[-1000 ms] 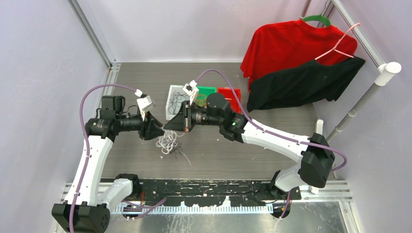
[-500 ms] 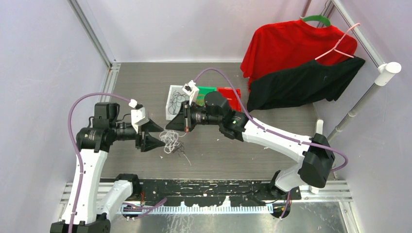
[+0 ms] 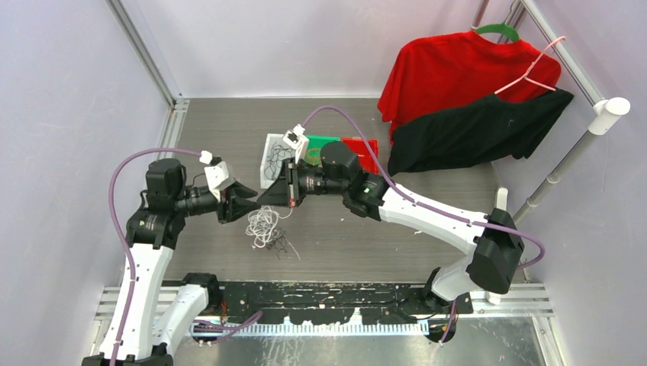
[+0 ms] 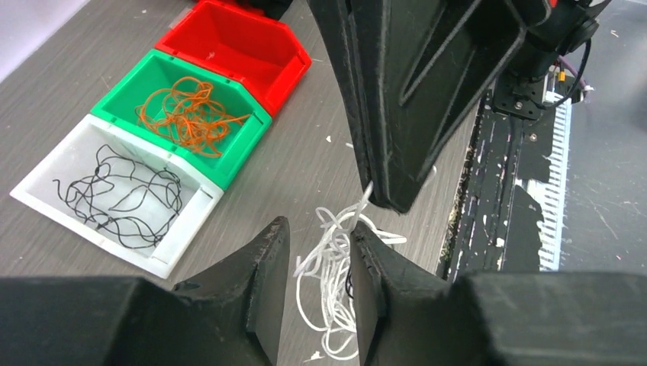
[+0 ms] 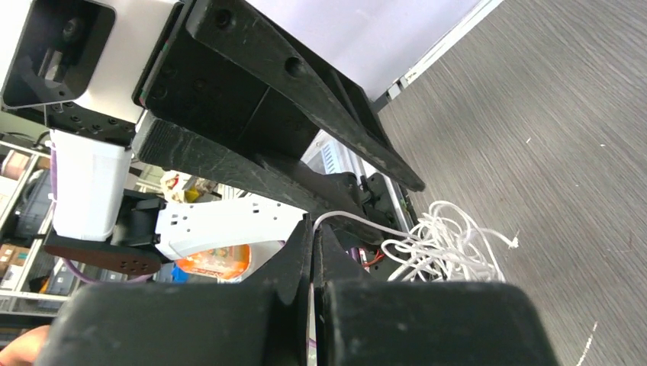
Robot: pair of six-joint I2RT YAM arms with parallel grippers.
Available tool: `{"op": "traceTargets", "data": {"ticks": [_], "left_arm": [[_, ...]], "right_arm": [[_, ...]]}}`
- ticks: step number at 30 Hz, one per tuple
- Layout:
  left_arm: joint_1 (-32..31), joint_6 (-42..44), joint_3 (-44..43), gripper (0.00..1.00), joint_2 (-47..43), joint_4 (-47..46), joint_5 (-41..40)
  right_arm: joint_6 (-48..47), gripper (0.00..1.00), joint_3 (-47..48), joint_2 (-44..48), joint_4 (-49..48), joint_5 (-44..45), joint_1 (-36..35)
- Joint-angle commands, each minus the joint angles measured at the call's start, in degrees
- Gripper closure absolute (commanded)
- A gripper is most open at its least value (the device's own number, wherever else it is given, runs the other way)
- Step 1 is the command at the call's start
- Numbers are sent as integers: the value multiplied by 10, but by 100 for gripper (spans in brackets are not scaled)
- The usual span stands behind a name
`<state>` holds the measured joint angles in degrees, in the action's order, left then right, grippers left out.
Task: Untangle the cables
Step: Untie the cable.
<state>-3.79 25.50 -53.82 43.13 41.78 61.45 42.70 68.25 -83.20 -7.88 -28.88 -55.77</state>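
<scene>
A: Holding anything?
B: I'm pinching one white cable (image 5: 358, 219) in the closed right fingers (image 5: 286, 263); left fingers (image 4: 263, 267) are standing apart. White tangle (image 4: 328, 282) is hanging below the right fingers.

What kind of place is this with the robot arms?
Probably a robot practice lab. The left arm and right arm are bolted to a grey table, a white bin holds black cords, a green bin holds orange cords, and shirts hang on a rack.

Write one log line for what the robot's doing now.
right gripper: shut on white cable | left gripper: open, beside it
</scene>
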Motion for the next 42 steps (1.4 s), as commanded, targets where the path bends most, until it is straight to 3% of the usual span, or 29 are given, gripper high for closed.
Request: {"op": "traceTargets", "data": {"ticks": [1,7,9,14,17,22,24,35,42], "left_arm": [[-7,-49,7,67,8,-80,-18],[-7,-88,-2,66,19,-76,24],[-7,-65,-10,58,19,-44,55],[-8,0,-16,55,17,19,84],[-8,-54,-6,64,12,-45,50],[-8,-173,43,92,-27,-198,-37],[-8,-189,56,97,-39,-222,-55],[-8,-194,40,100,-31,-227,-79],[-8,-116,39,100,-13,-231,-266]], "right_arm": [[21,99,37,-15,-49,-23,-7],[16,99,28,-12,-49,-11,-8],[14,99,24,-8,-47,-6,-8],[17,99,24,-7,-49,-11,-7],[27,99,26,-10,-59,-22,-8],[35,99,17,-7,-64,-33,-8],[32,99,7,3,-63,-30,-8],[24,99,-23,51,-34,-29,-6],[-3,95,-31,91,66,-37,-5]]}}
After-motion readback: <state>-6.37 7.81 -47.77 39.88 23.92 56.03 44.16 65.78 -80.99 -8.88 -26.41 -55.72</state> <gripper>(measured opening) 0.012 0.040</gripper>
